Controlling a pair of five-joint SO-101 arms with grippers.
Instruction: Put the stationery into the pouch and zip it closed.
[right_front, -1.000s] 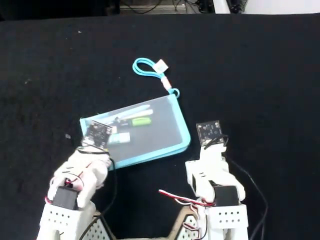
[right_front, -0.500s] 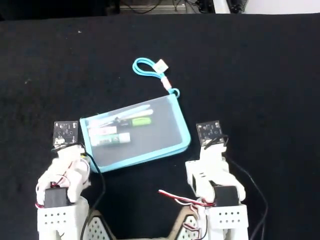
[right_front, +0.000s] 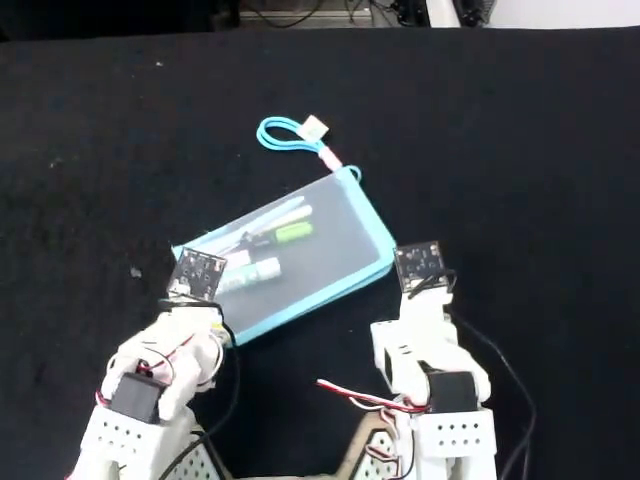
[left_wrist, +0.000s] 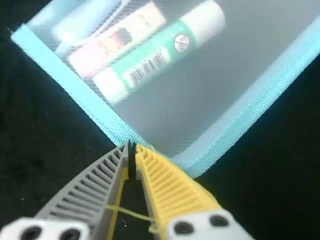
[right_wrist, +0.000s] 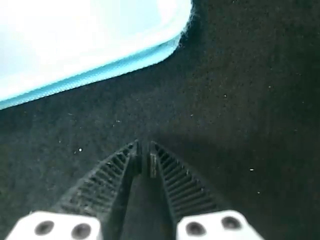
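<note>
2 sets of jaws, 1 pouch, listed near to far.

1. Left jaws: pressed together, tips touching the teal trim at a near corner of the pouch (left_wrist: 215, 95). Cannot tell whether the trim is pinched.
2. Right jaws: nearly together, holding nothing, over bare surface (right_wrist: 240, 100) beside the other near corner.
3. Glue stick (left_wrist: 160, 55): inside the pouch, which lies aslant.
4. Strap (right_front: 280, 132): at the far end.

Risk: closed tips may shove the unpinned pouch round rather than run the zip, and closure is unconfirmed.
</note>
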